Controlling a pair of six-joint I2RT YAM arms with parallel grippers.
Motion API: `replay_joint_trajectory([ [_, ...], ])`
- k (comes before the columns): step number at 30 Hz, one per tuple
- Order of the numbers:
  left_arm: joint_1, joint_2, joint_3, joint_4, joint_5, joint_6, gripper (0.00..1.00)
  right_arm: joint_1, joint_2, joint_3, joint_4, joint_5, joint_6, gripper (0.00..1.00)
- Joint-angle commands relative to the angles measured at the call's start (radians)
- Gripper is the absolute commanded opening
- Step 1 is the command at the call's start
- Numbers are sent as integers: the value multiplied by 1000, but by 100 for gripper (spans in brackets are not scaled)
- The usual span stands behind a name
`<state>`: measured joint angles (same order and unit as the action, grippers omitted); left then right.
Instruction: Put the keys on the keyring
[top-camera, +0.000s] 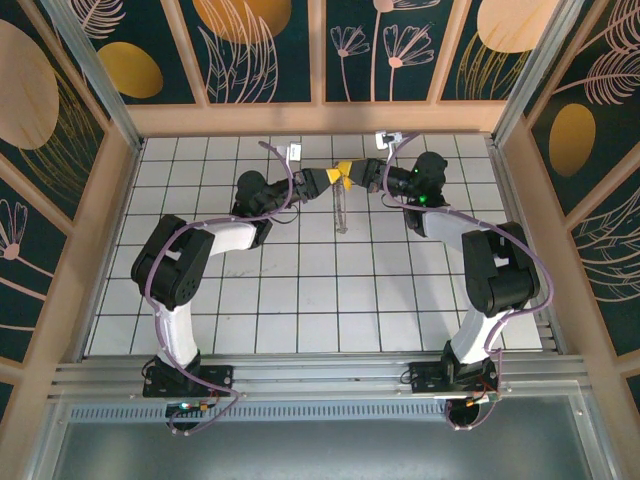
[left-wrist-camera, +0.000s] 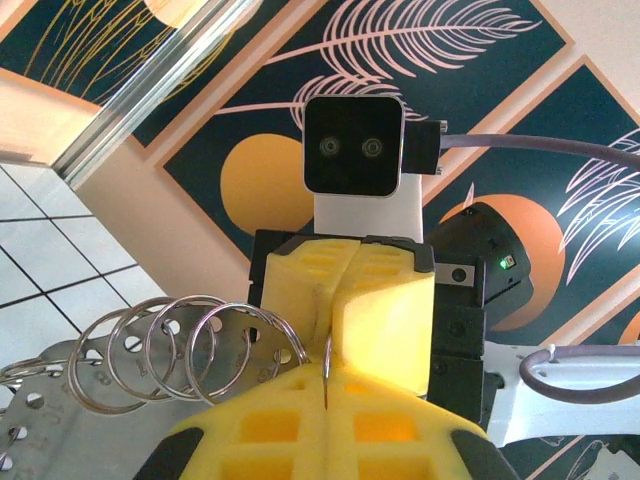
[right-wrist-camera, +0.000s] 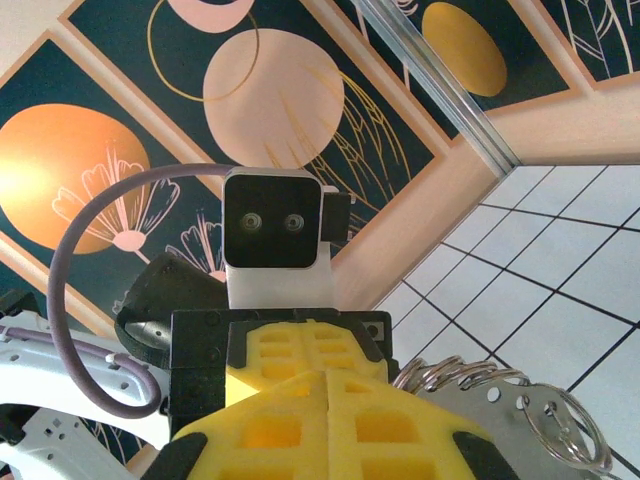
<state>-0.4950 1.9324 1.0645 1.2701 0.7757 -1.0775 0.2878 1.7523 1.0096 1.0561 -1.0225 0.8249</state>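
Note:
My left gripper (top-camera: 333, 176) and right gripper (top-camera: 352, 174) meet tip to tip above the far middle of the tiled floor. A silvery keyring (top-camera: 342, 212) hangs below them. In the left wrist view my left gripper (left-wrist-camera: 328, 378) is shut on one thin loop of the keyring (left-wrist-camera: 327, 355). The loop runs up to the seam of the shut right gripper (left-wrist-camera: 345, 300). Whether the right one pinches it I cannot tell. Several more loops (left-wrist-camera: 180, 345) sit on a perforated metal plate (left-wrist-camera: 60, 440) to the left. In the right wrist view my right gripper (right-wrist-camera: 327, 385) is shut, with the loops (right-wrist-camera: 455, 375) to its right. The keys are out of view.
White tiled floor (top-camera: 300, 300) is fenced by wooden walls (top-camera: 95, 230) with painted panels. An aluminium rail (top-camera: 320, 375) runs along the near edge by the arm bases. Purple cables (top-camera: 285, 185) loop beside both wrists.

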Motion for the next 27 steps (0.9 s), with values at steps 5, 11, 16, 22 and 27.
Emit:
replay_joint_trajectory([
  [5, -22, -27, -15, 103, 16, 2, 0, -40, -115, -86, 44, 22, -4, 41],
  [11, -22, -42, -9, 92, 56, 6, 0, -68, -191, -189, 54, 39, -32, 42],
  [16, -22, -55, -1, 68, 85, 16, 0, -66, -220, -265, 99, 35, -40, 43],
  [22, -24, -70, 6, 38, 102, 29, 0, -35, -211, -291, 135, 30, -52, 44],
  [27, -27, -73, 9, 25, 102, 36, 0, 1, -187, -278, 149, 33, -56, 43],
])
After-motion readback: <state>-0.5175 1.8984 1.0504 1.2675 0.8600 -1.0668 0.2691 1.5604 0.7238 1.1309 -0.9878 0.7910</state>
